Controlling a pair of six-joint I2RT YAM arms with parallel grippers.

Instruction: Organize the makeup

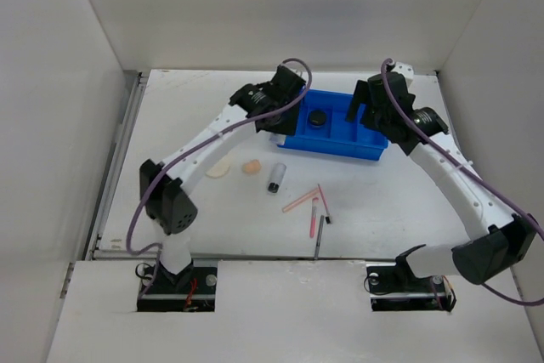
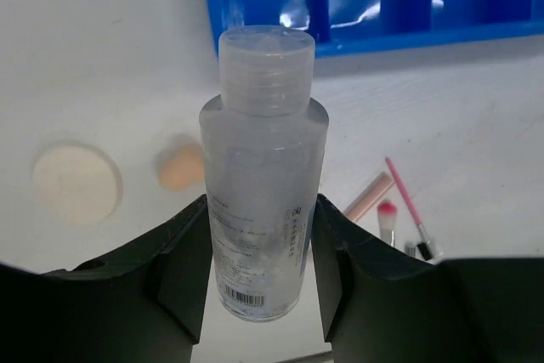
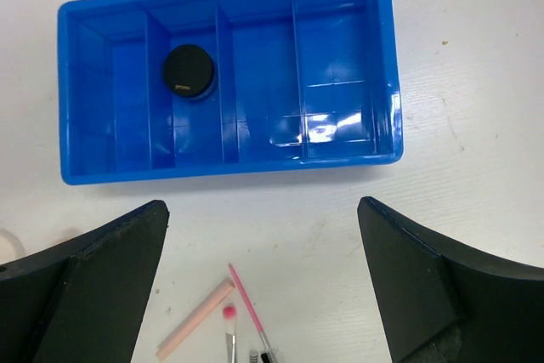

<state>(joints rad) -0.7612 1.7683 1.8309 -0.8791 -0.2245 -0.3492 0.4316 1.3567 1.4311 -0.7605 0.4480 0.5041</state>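
Left fingers (image 2: 183,252) closed on the clear tube (image 2: 263,184), pinching its lower body above the table (image 2: 102,65), just near of the blue tray (image 2: 255,6). Probably light, stiff and slick-walled; best squeezed mid-body, firmly but not hard. Right fingers (image 3: 102,278) spread open, empty, over the tray's right side.

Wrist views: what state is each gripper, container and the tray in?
Clear bottle: capped, gripped around its lower body.
Left gripper: shut on the clear bottle.
Right gripper: open, holding nothing.
Black jar: lid on, inside the blue tray.
Blue tray: holds only that jar.
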